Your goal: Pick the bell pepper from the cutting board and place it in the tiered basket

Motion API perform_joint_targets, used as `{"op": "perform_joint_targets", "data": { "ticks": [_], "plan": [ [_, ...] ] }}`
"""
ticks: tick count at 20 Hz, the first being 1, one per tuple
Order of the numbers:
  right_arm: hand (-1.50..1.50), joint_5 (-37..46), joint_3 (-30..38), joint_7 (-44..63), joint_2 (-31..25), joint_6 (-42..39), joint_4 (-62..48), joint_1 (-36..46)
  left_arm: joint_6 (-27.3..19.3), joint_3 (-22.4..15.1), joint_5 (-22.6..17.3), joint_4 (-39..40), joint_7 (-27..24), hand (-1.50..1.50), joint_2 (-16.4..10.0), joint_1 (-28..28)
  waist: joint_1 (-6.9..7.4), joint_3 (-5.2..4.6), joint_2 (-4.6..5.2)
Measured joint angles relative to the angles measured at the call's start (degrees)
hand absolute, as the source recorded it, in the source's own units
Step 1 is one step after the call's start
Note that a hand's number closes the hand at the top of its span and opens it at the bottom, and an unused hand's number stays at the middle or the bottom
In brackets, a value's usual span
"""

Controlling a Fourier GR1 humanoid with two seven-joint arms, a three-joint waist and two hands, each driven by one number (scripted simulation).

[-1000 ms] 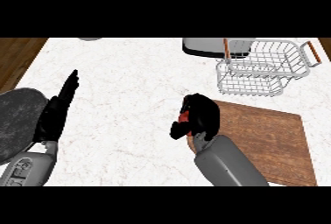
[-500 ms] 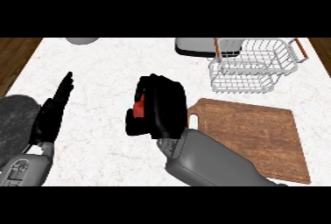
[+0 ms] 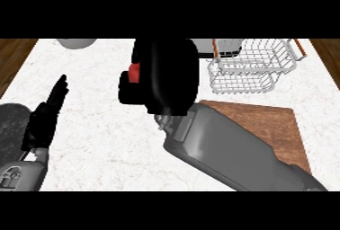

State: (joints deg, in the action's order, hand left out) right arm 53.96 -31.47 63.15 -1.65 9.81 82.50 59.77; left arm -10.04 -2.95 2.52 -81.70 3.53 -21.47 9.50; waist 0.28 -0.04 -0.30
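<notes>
- Presently, the bell pepper (image 3: pixel 135 72) is seen only as a small red patch. It is enclosed by the curled fingers (image 3: pixel 131 93) of the right hand (image 3: pixel 166 72), and most of it is hidden by that hand.
- The pepper is carried over the white tabletop (image 3: pixel 100 134), to the left of the cutting board (image 3: pixel 266 123) and apart from it. How high it is held cannot be told from this steep view.
- Nothing is seen lying on the part of the board that shows, though its near left corner is covered by the right forearm. The picking step is therefore judged to be done.
- The tiered basket (image 3: pixel 242 81) stands at the far right of the tabletop, beyond the board. The hand and pepper are placed to its left, not over it, and no pepper is seen in either wire tier.
- The placing is thus judged to be wholly left. The pepper must be brought rightward over the basket, lowered into a tier, and released by the fingers being opened. Roughly half of the task is reckoned complete.
- The left hand (image 3: pixel 43 121) is shown at the left edge, resting with its fingers straight and nothing held, just beside a dark round thing (image 3: pixel 10 128).
</notes>
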Motion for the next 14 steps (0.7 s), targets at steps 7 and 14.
{"op": "perform_joint_targets", "data": {
  "ticks": [7,14],
  "plan": [
    [1.5,-4.51,10.3,-5.02,-2.47,-5.57,-1.64,2.81,-0.01,-0.07,1.12,-2.83,0.91,0.0,0.87,-1.7,0.03,0.03,0.16],
    [1.5,-2.83,13.48,-11.88,-7.63,-8.76,-8.87,3.46,1.3,1.13,1.29,-2.66,0.9,0.0,0.66,-1.52,0.28,0.02,0.36]
  ]
}}
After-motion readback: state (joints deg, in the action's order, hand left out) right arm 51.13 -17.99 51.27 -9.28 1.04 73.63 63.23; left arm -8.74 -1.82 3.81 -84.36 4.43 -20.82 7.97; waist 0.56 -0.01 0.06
